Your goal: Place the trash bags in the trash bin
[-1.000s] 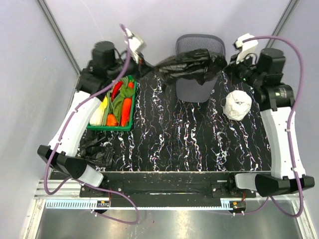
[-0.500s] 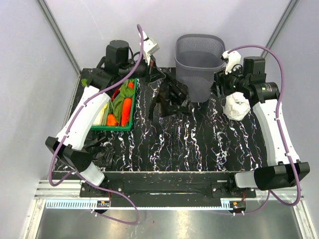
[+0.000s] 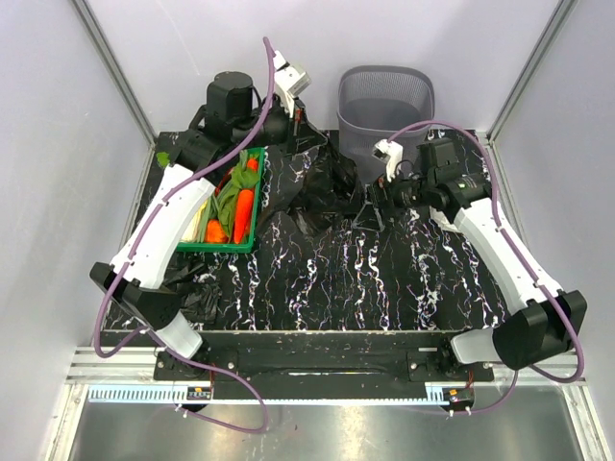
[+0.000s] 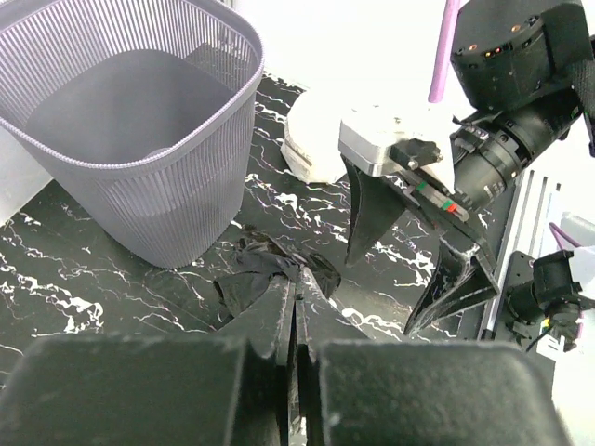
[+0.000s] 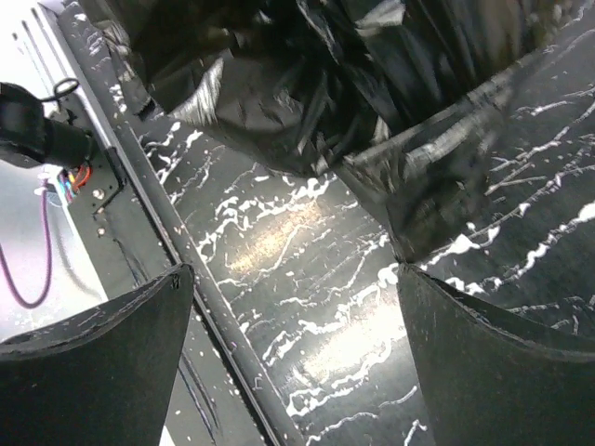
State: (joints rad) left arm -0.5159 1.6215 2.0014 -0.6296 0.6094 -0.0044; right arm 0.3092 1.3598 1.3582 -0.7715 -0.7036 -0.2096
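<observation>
Well, from above, my left hand sits just left of the bin, clamped shut on the top of a black bag. The bag trails down from it and spreads over the table in front of the bin, outside it. My right hand is low at the bag's right edge, jaws spread wide with nothing in them. A second bag lies crumpled at the near left of the table, beside the left arm and just in front of the green crate of vegetables.

On the left wrist camera, the left hand shows its fingers pressed together, with a thin fold of black film pinched between them. The bag is heaped on the table at the foot of the bin, which stands upright. The right hand faces me, its two dark fingers well apart and pointing down just right of the bag. A white roll sits behind it, near the bin.

On the right wrist camera, the right hand has its fingers far apart at the lower corners, and only marbled table lies between them. The bag fills the top, and a glossy fold reaches down toward the right finger; I cannot tell whether it touches.
</observation>
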